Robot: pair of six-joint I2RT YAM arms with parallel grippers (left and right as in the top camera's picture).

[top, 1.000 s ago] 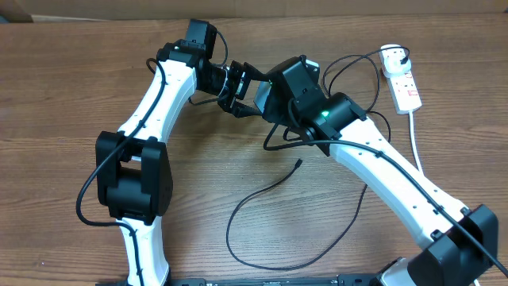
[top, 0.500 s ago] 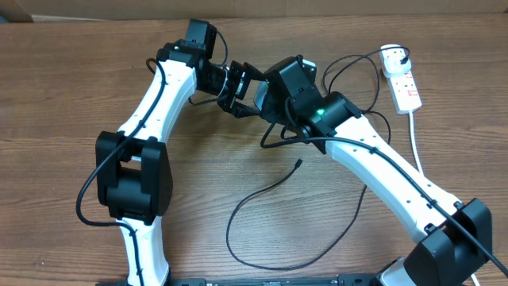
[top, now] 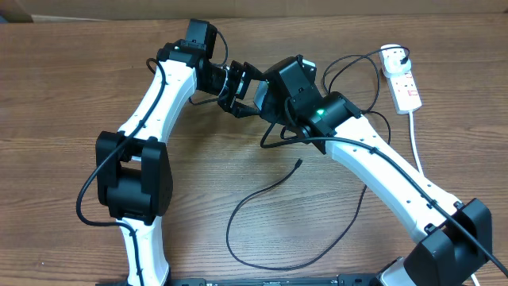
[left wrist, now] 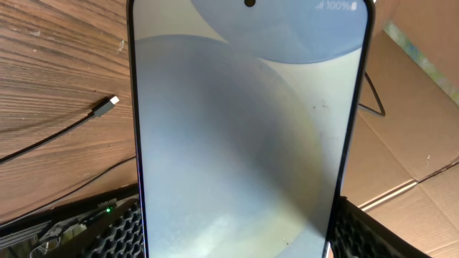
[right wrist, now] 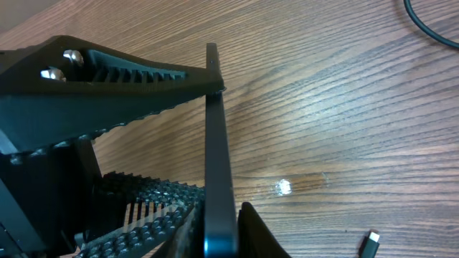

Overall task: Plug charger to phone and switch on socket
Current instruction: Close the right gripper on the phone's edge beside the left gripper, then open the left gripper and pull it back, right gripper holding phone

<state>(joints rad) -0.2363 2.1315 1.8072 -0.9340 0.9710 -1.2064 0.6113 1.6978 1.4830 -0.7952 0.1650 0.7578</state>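
The phone [top: 259,94] is held off the table between both grippers at the back centre. In the left wrist view its light blue-and-white screen [left wrist: 244,129] fills the frame, and my left gripper [left wrist: 233,240] is shut on its two long edges. In the right wrist view the phone shows edge-on [right wrist: 217,143], with my right gripper [right wrist: 219,233] shut on its faces. The charger, a thin black cable, loops over the table, and its free plug tip [top: 299,162] lies loose there. The tip also shows in the left wrist view [left wrist: 113,102] and the right wrist view [right wrist: 369,244]. The white socket [top: 403,83] lies at the back right.
The socket's white cord [top: 416,143] runs down the right side past my right arm. More black cable [top: 349,67] loops between the phone and the socket. A cardboard wall [top: 333,8] lines the table's far edge and shows in the left wrist view [left wrist: 412,107].
My right arm has shifted slightly left toward the phone since a second ago. The left arm, cable and socket have not moved.
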